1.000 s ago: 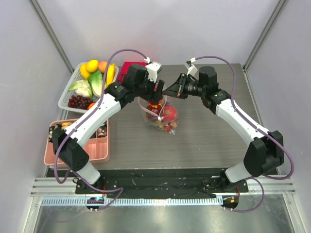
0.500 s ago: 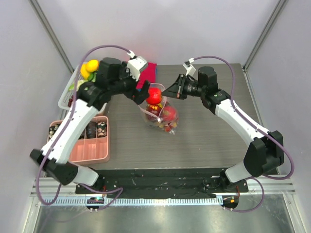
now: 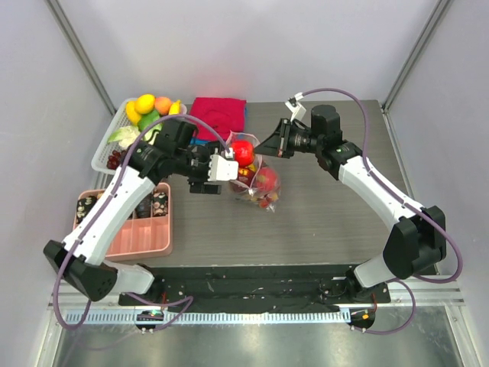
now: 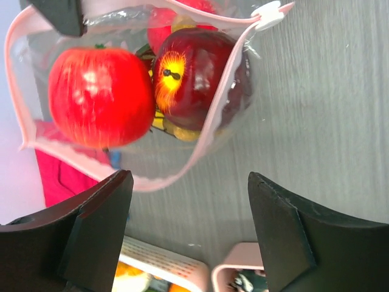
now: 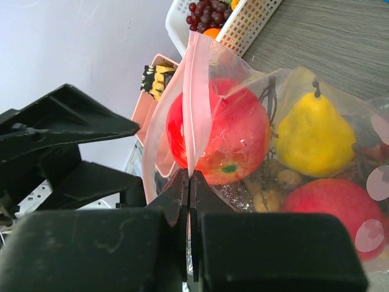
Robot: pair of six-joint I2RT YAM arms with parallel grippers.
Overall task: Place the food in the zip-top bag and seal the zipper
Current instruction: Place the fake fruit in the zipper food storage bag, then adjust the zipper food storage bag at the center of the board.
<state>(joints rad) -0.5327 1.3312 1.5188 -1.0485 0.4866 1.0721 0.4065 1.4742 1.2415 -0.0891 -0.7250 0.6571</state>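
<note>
You get bright, even light from overhead, soft shadows on the worktop (image 3: 321, 222). Glare spots the red apple (image 4: 100, 97); the left claw (image 4: 188, 188) sits dark, slightly blurred.

The left arm (image 3: 114, 210) and right arm (image 3: 374, 191) share white shell links and black joint housings, with black bases at seven and five o'clock overhead. A mauve cable loops along each. The left gripper (image 4: 187, 182) and right gripper (image 5: 189, 177) have matte black, wedge-shaped fingers.
</note>
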